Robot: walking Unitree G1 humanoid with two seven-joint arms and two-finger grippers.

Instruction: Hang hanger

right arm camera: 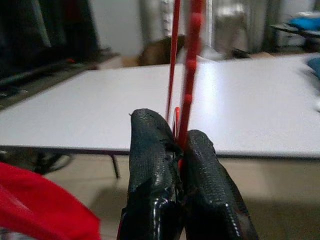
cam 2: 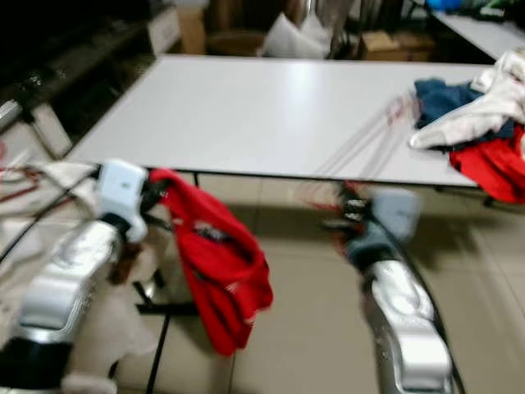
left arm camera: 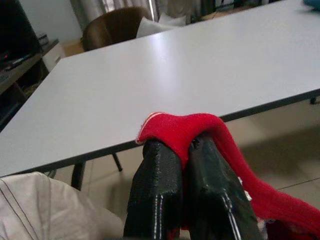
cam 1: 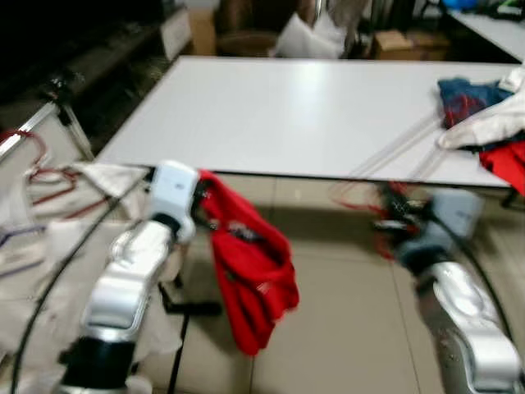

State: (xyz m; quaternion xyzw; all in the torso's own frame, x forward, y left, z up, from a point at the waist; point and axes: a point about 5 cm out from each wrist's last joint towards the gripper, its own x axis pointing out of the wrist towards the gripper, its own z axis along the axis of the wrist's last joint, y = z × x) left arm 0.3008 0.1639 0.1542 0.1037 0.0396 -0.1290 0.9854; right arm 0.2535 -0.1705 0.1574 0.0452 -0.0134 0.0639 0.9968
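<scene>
My left gripper (cam 1: 203, 195) is shut on a red garment (cam 1: 250, 279), which hangs below it in front of the white table's (cam 1: 303, 107) near edge; the left wrist view shows the red cloth (left arm camera: 185, 127) pinched between the black fingers (left arm camera: 155, 190). To the right, my right gripper (cam 1: 392, 220) is shut on a red plastic hanger (right arm camera: 185, 75), blurred in the eye views, where its thin bars (cam 1: 394, 152) streak up over the table. Both grippers are held at about table height, a short way apart.
A pile of blue, white and red clothes (cam 1: 484, 115) lies on the table's right end. At left, beige fabric with red hangers (cam 1: 49, 176) sits on a low stand. A black stand base (cam 1: 184, 308) rests on the tiled floor. Boxes and a chair stand behind the table.
</scene>
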